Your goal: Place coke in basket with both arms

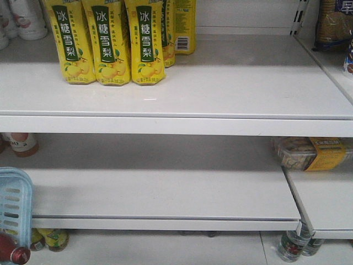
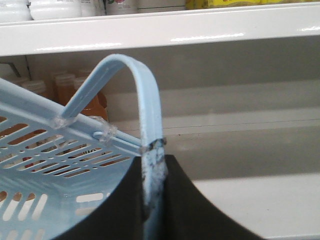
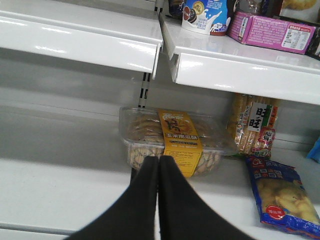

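The light blue basket (image 1: 14,201) shows at the lower left edge of the front view, tilted. Just below it a red-capped bottle with a red wrap, the coke (image 1: 12,252), pokes in at the bottom left corner; I cannot tell whether it is inside the basket. In the left wrist view my left gripper (image 2: 154,161) is shut on the basket's loop handle (image 2: 148,110), with the slotted basket wall (image 2: 50,155) to its left. My right gripper (image 3: 159,160) is shut and empty, in front of the lower shelf. Neither gripper shows in the front view.
Yellow pear-drink bottles (image 1: 105,41) stand on the upper shelf (image 1: 220,105). A clear biscuit box with a yellow label (image 3: 172,137) lies just beyond my right gripper and shows in the front view (image 1: 311,153) too. Snack bags (image 3: 280,192) lie to its right. Bottles (image 1: 292,245) stand on the floor level.
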Robot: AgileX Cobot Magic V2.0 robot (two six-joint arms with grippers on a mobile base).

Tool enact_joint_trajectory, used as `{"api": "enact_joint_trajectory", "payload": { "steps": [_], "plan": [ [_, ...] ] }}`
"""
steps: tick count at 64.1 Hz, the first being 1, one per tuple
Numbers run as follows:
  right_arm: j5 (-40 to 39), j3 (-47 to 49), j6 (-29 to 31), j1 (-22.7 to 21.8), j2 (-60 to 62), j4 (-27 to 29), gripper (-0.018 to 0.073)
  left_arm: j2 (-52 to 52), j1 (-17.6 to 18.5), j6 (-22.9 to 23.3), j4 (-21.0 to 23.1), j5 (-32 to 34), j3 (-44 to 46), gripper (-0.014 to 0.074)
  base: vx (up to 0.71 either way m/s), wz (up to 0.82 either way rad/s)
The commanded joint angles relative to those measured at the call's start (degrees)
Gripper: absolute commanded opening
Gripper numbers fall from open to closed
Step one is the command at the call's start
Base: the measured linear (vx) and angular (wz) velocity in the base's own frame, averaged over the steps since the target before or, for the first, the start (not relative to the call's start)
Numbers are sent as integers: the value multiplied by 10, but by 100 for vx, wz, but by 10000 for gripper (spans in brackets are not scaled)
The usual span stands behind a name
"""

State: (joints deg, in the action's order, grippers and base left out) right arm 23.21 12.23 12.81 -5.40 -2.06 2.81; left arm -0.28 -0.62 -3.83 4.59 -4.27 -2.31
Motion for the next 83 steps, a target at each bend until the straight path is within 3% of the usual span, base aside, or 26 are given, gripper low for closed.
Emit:
{"api": "enact_joint_trajectory", "payload": {
  "steps": [1,65,76,83],
  "plan": [
    [-43,14,2,-1,-5,-1,-9,-13,-6,-11,-17,96,1,-6,0,0],
    [-43,14,2,-1,-5,-2,-9,-12,-6,-11,-17,96,2,-6,0,0],
    [-122,-43,-1,-1,8,-8,-9,-12,-6,-11,-17,96,2,-6,0,0],
    [-197,-100,-46,-1,10,-1,-9,-12,-6,-11,-17,96,2,-6,0,0]
  ]
}}
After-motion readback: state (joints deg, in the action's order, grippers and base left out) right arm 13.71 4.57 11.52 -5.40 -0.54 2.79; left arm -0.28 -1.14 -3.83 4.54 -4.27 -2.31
